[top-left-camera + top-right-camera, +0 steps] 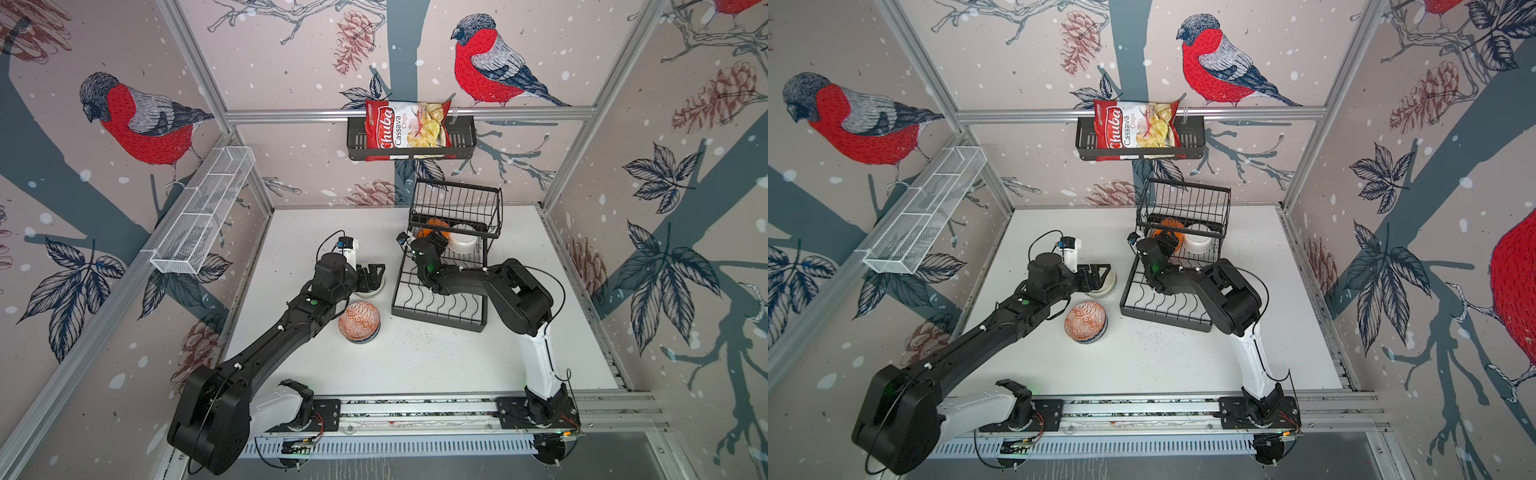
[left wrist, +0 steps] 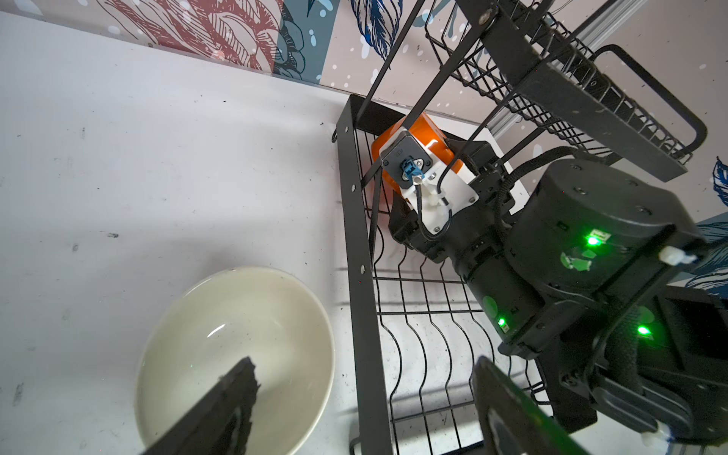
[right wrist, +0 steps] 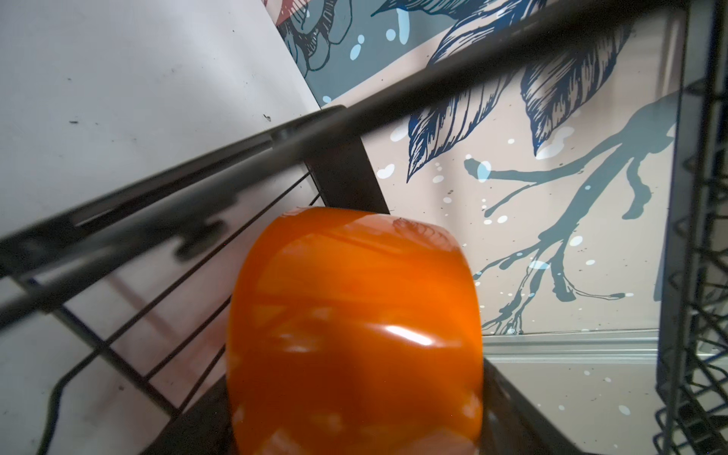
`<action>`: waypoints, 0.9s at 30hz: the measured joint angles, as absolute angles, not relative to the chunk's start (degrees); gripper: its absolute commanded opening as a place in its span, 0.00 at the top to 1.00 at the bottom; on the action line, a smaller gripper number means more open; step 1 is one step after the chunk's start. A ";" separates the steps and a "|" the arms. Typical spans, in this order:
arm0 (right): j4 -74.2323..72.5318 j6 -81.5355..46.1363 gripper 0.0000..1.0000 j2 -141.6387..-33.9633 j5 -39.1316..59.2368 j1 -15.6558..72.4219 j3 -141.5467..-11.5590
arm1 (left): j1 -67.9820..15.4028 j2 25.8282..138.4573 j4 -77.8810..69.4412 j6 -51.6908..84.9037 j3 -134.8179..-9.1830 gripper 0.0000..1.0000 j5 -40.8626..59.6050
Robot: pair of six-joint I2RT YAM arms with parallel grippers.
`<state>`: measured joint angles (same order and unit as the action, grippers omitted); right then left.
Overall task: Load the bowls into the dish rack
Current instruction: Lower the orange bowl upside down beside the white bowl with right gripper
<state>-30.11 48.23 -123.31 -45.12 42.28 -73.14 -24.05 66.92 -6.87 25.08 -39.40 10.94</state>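
At least four bowls (image 1: 358, 319), one dish rack (image 1: 436, 321)

Dish rack (image 1: 438, 321): table's (image 1: 415, 365) 1 o'clock.
Racked bowls: left bowl (image 1: 436, 225), right bowl (image 1: 463, 245), under the raised basket (image 1: 457, 199).
Loose bowl (image 1: 1109, 282): rack's 9 o'clock.
Bowl stack (image 1: 358, 322): perhaps two, rack's 8 o'clock.

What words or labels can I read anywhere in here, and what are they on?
"Chuba": brand name on the red chip bag in the black wall basket.
"Cassava Chips": on the same bag, beside the brand.
Smaller print on the bag: too small to read.
No other readable text in any view.
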 measured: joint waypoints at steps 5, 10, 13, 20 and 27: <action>-30.00 48.03 0.04 -123.59 -44.95 42.61 -72.82 | -24.05 67.11 -6.87 25.08 -39.40 0.15 10.94; -29.93 48.01 0.00 -123.92 -44.88 43.00 -72.73 | -24.05 67.24 -6.92 25.08 -39.35 0.15 10.94; -29.91 47.81 0.00 -123.92 -44.84 43.11 -72.73 | -24.05 67.26 -6.92 25.06 -39.33 0.14 10.96; -28.12 45.76 0.01 -123.79 -43.72 43.44 -73.36 | -24.01 67.29 -6.94 25.06 -39.07 0.15 10.96; -24.16 41.89 0.01 -122.93 -41.67 42.94 -75.31 | -23.94 67.26 -6.94 25.04 -38.98 0.15 10.96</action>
